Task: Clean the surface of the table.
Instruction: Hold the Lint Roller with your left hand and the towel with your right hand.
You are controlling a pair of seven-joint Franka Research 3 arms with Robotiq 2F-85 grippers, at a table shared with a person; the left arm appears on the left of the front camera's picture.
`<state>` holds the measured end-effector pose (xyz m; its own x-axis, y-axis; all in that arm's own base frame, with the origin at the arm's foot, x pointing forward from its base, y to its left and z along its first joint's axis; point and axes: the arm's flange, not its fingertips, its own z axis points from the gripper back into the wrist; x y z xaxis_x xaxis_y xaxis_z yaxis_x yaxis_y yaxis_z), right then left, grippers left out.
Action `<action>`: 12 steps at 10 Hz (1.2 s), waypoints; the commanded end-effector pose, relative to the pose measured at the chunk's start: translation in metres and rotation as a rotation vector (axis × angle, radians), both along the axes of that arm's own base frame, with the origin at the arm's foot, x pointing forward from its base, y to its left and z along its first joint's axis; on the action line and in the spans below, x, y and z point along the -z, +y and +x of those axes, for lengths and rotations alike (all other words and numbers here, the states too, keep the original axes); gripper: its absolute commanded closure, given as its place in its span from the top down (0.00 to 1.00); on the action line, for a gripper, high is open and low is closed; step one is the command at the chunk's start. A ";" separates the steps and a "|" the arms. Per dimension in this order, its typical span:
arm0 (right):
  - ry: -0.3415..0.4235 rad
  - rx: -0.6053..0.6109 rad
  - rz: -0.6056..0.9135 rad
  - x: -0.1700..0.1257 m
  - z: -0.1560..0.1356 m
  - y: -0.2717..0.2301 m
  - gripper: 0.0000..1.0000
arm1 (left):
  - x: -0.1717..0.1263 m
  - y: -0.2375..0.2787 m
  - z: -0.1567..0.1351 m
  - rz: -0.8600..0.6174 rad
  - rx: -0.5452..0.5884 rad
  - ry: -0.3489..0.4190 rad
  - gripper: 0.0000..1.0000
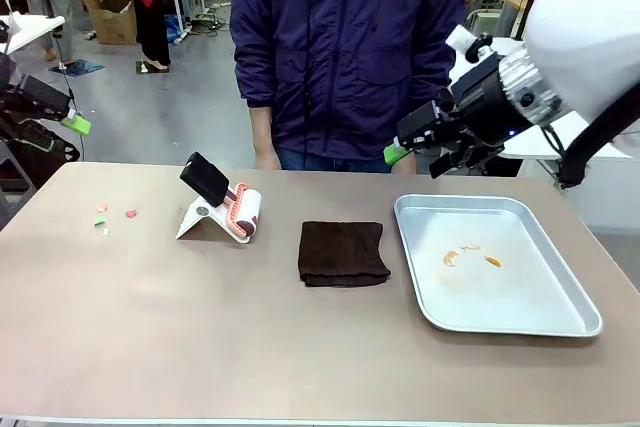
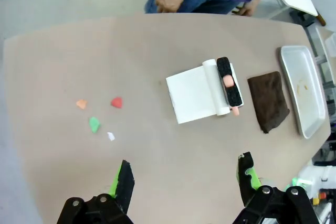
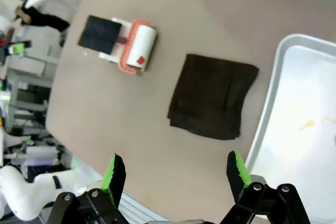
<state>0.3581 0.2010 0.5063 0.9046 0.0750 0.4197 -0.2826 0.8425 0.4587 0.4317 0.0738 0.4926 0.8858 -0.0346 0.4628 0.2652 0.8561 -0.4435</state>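
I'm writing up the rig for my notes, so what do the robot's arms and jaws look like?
The right arm is a rounded white shell ending in a black wrist section, with a black cable looping below. The jaws on both arms are black with bright green pads.

One table (image 1: 150,327). One dark brown cloth (image 1: 343,252) on it. One metal tray (image 1: 500,330) just right of the cloth, with three orange smears in it, one nearer the cloth (image 1: 451,258), one in the middle and one farther (image 1: 493,261). One lint roller (image 1: 243,211) left of the cloth, on one white stand (image 1: 195,222). Four small scraps well left of the cloth: one red scrap (image 2: 116,102), one orange scrap (image 2: 81,104), one green scrap (image 2: 94,124), one white scrap (image 2: 111,136). One person (image 1: 350,47) behind the cloth. Two grippers: left gripper (image 2: 185,165), right gripper (image 3: 174,160), two fingers each.
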 end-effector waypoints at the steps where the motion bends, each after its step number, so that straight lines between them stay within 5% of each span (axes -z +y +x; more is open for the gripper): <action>1: -0.016 0.003 0.026 -0.005 -0.003 -0.006 1.00 | 0.002 0.022 -0.004 0.002 -0.007 0.002 1.00; 5: 0.015 0.018 -0.067 0.004 0.005 0.011 1.00 | -0.003 -0.005 -0.004 -0.015 0.027 -0.020 1.00; 12: 0.212 0.101 -0.214 0.086 0.072 0.099 1.00 | 0.020 -0.113 0.060 -0.077 0.045 0.195 1.00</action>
<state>0.4170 0.2791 0.4193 0.9714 0.0686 0.2272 -0.1432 0.9328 0.3308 0.4748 -0.0337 0.4701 0.9475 -0.0820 0.3090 0.2435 0.8115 -0.5312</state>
